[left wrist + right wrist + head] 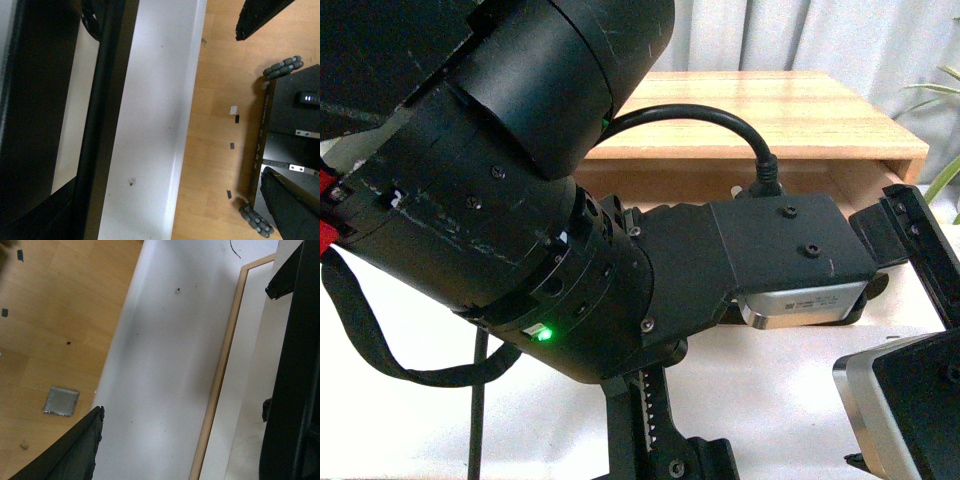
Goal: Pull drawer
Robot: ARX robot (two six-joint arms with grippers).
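Seemingly mid-approach, the left pincer (pixel 251 105) is hovering wide open and empty in front of the wooden cabinet (pixel 770 110) housing the drawer (pixel 65 110), and is next needing to straddle and clamp the black handle (pixel 100 125).

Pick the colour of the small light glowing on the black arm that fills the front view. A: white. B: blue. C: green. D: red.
C: the small light low on the black arm glows green.
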